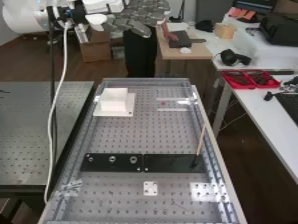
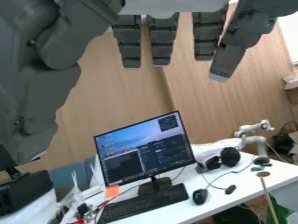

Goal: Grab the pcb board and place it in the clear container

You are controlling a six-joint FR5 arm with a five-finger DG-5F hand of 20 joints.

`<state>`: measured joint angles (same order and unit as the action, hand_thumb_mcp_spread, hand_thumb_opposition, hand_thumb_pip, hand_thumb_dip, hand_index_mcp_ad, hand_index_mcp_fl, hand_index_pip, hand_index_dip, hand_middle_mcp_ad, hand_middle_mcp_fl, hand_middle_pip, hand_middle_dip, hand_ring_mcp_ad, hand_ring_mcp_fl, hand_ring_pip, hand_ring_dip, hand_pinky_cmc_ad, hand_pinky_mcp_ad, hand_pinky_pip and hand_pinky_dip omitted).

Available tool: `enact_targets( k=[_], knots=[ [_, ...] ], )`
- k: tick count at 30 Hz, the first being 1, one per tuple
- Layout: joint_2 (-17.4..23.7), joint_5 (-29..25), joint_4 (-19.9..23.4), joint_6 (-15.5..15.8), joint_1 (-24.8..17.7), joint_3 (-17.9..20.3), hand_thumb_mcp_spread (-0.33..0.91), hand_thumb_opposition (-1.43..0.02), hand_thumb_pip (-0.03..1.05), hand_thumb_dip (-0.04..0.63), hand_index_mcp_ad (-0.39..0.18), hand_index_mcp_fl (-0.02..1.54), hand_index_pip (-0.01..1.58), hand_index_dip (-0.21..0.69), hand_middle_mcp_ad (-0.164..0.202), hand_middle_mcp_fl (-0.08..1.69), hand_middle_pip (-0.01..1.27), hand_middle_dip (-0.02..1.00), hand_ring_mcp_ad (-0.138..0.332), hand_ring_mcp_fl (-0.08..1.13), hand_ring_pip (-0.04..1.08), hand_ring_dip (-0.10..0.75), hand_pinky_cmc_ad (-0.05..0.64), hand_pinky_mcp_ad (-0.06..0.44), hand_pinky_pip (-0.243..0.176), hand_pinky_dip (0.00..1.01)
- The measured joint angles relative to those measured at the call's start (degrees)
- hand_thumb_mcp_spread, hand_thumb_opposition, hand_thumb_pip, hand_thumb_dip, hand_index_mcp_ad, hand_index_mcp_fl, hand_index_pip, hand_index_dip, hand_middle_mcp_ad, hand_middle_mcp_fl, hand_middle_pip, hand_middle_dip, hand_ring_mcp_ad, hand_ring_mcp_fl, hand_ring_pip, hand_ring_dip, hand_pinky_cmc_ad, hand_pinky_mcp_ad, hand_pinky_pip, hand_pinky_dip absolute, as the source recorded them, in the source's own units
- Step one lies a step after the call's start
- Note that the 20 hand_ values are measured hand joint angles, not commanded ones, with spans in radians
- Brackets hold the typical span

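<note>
The hand (image 1: 138,19), fingers straight, is beyond the far edge of the bench (image 1: 146,135). Bench top separates the far-left corner's white block (image 1: 114,99) from the black strip (image 1: 169,163). The pcb board is indistinct.

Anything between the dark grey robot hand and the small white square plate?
Yes: a long, flat black bar lies across the perforated bench, between hand and plate. The raised hand could probably pass over.
</note>
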<state>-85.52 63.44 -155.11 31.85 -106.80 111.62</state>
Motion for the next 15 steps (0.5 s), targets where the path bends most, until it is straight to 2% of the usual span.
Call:
enact_targets(
  k=[15],
  knots=[
    [0.0, -0.1, -0.3, 0.0, -0.1, -0.2, 0.26, -0.74, 0.40, 0.096, -0.040, 0.11, 0.10, 0.243, 0.070, 0.00, 0.13, 0.11, 0.237, 0.00, 0.09, 0.021, 0.307, 0.197, -0.122, 0.70]
  ],
)
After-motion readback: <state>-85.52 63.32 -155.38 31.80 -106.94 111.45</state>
